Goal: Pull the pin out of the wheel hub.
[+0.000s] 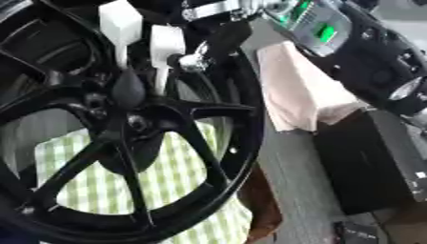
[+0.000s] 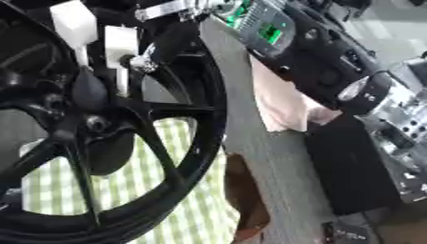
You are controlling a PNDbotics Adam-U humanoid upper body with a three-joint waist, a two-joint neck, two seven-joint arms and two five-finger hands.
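Wheel (image 1: 125, 128) lies roughly flat in front of me, black spokes running into the hub (image 1: 133, 121) left of centre, green checked cloth (image 1: 108, 186) showing through beneath it. My right arm (image 1: 367, 52) comes in from the upper right, and its hand (image 1: 218, 40) reaches to the wheel's top, a dark finger with a silvery tip at the right-hand white block just inside the rim. I take that block for the pin's head, though I cannot be sure. Two white blocks (image 1: 121, 21) on thin white stems stand just left of the fingertip, their stems pointing down toward the hub. What the left one is I cannot tell. Left hand is not visible in either view. Judgement: grasp looks made, the pull itself not yet begun, since the right-hand block's stem still points down toward the hub. Next move calls for a straight draw along the pin's own axis, away from the wheel, without twisting, and with the wrist kept clear of the spokes and the other white block. Risk: the wheel lifting or sliding if the pin binds. A pink cloth (image 1: 300, 90) and black box (image 1: 367, 162) lie to the right, well clear.
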